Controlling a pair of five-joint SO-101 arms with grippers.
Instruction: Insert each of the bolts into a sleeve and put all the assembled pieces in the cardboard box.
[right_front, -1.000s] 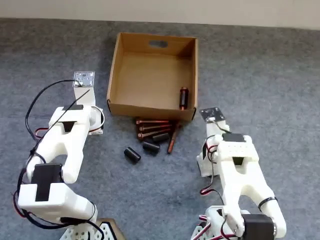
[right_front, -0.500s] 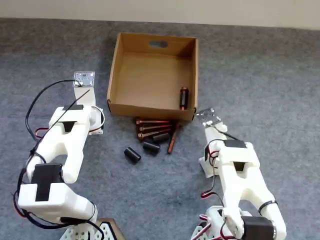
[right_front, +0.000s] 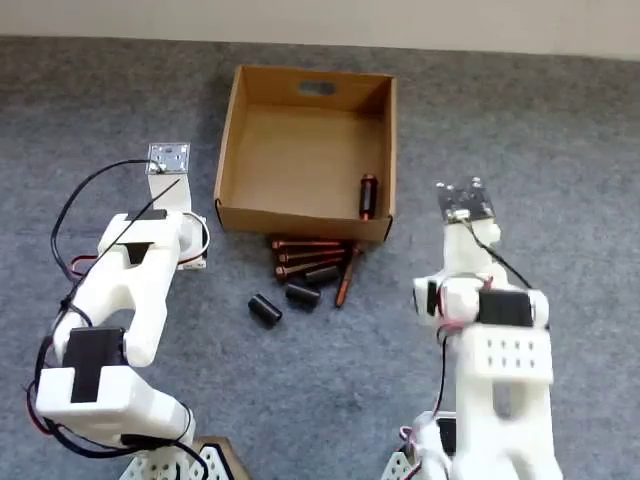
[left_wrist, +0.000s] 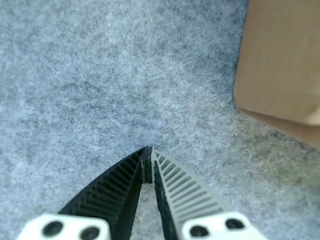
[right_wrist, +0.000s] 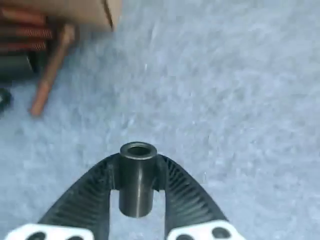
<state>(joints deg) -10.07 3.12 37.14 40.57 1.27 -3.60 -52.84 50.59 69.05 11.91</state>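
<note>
My right gripper (right_wrist: 137, 167) is shut on a black sleeve (right_wrist: 136, 180), held upright above the grey carpet, to the right of the pile. The right arm (right_front: 490, 340) stands right of the cardboard box (right_front: 232, 140). One assembled piece (right_front: 368, 196) lies inside the box by its right wall. Copper bolts (right_front: 305, 256) are stacked against the box's front wall, and one more bolt (right_front: 346, 278) lies slanted beside them. Three black sleeves lie there: one (right_front: 322, 274) among the bolts, one (right_front: 302, 294) just in front, one (right_front: 265, 310) farther left. My left gripper (left_wrist: 147, 160) is shut and empty over bare carpet left of the box.
The box corner (left_wrist: 280, 65) is close to my left gripper. In the right wrist view the box's front corner (right_wrist: 100, 10) and the slanted bolt (right_wrist: 49, 72) lie ahead. Open carpet (right_front: 560, 200) spreads right of the box.
The right arm has risen, and its wrist now sits farther from the box corner. The left arm has not moved.
</note>
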